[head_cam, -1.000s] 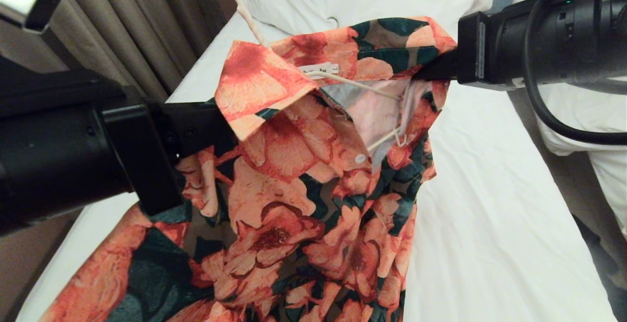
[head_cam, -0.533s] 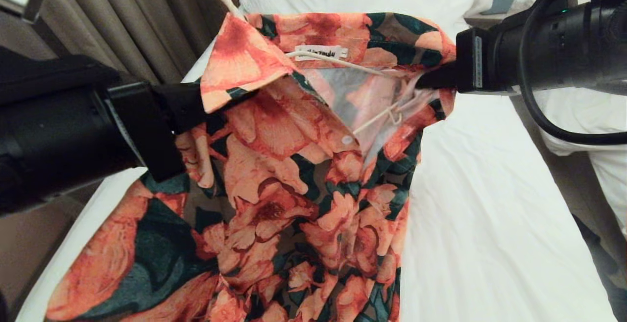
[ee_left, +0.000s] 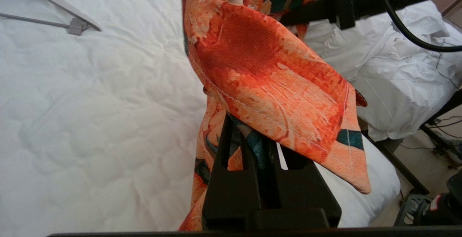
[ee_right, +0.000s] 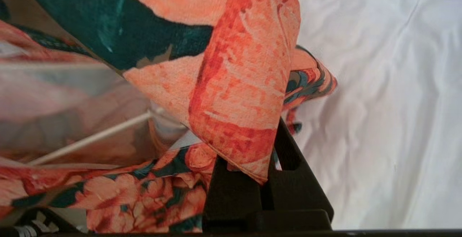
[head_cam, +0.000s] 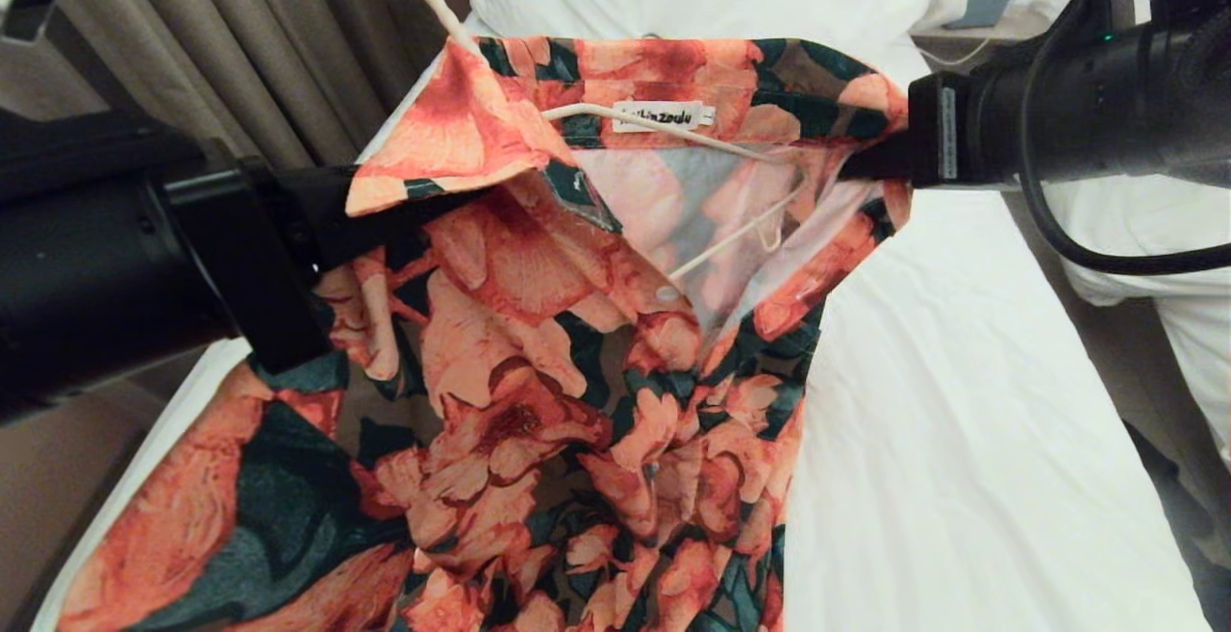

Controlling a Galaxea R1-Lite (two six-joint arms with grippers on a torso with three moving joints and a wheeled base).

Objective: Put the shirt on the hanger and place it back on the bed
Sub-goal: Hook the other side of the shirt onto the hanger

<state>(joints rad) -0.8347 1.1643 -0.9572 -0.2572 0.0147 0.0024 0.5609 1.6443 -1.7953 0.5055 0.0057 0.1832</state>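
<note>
I see the shirt (head_cam: 539,363) held up over the bed (head_cam: 962,440), collar spread between both arms. Left pincer (head_cam: 404,218), at approx. 9 o'clock, is closed on the collar side; right pincer (head_cam: 861,163), at 2 o'clock, is clamped on the opposite collar edge. The hanger (head_cam: 673,127) sits inside the neck opening, hook probably toward 11 o'clock, w/ one end showing below the label (head_cam: 664,115).

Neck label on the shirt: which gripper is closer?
Right. The right gripper clamps the shirt just past the collar end beside the neck label; the left gripper grips farther off, under the opposite collar flap.
</note>
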